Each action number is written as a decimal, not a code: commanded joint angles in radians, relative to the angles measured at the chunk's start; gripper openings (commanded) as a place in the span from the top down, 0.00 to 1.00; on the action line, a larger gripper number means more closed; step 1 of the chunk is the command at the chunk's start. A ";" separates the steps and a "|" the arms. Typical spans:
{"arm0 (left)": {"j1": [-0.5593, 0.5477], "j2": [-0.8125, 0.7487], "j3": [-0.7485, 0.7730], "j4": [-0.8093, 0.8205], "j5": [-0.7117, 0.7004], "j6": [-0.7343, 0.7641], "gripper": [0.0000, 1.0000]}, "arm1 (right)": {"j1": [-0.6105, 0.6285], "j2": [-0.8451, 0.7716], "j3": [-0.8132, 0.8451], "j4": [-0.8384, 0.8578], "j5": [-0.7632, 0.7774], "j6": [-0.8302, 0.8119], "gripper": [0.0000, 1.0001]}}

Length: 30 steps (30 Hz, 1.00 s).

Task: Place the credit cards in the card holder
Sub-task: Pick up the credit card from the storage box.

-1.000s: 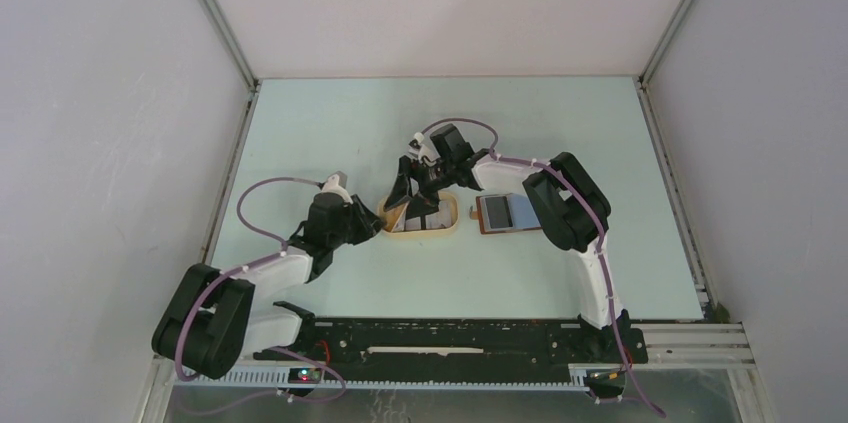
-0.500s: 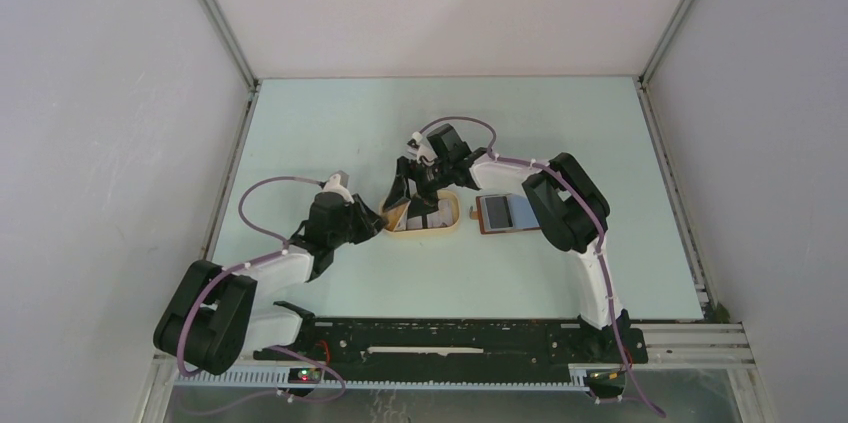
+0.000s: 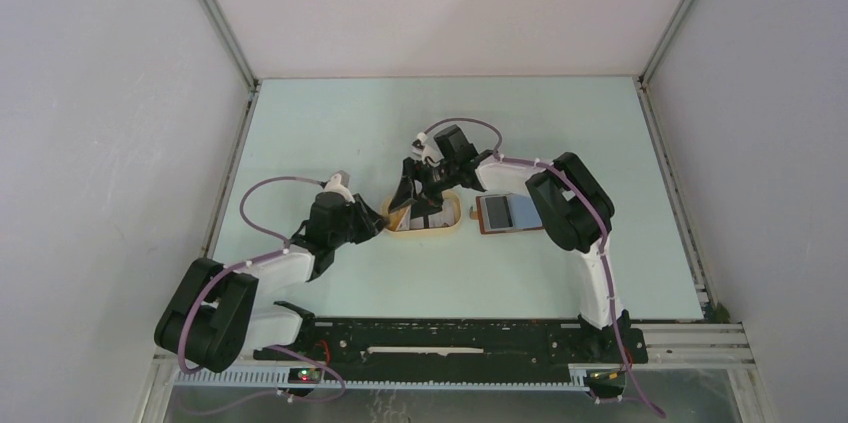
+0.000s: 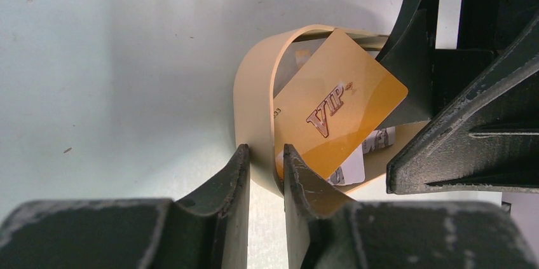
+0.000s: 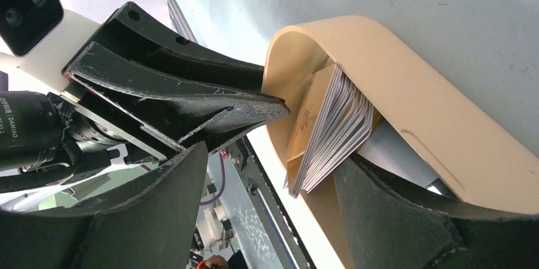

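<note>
Black left fingers [image 4: 232, 186]: closed on the near wall of the cream oval tray [image 4: 251, 91], one inside and one outside, apparently steadying it on the bench [image 3: 340, 123].
Right fingers [image 5: 407, 224]: spread wide, dipped into the tray, straddling the stack of credit cards [image 5: 334, 126]; gripping nothing yet.
Gold VIP card [image 4: 337, 119]: front of the stack, tipped up on edge, far corner leaning against one right finger.
Rest of the stack: fanned, standing against the tray's curved end; whitish cards behind, partly hidden.
Card holder [image 3: 497, 213]: open flat on the bench just right of the tray, greyish pockets up; too small to tell whether any card is in it.
Just changed: very little from above; right wrist nudged slightly over the tray, its fingers narrowed a shade; left arm, tray and card holder where they were.
Meaning for the task: likely the start of a close on the tilted cards; nothing carried across so far.
Next need: probably a grip on a single card, a lift clear of the wall, then a carry right to the pockets.
Risk: thin fanned edges; easy to take two cards, or to knock the gold one flat.
</note>
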 commanded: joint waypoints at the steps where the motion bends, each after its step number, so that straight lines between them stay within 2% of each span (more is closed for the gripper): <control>1: -0.029 0.012 0.035 -0.008 0.120 -0.008 0.76 | -0.015 0.001 -0.050 -0.066 0.046 -0.008 0.19; 30: -0.031 0.008 0.040 -0.019 0.117 -0.008 0.74 | -0.083 -0.042 -0.120 -0.060 0.013 -0.060 0.20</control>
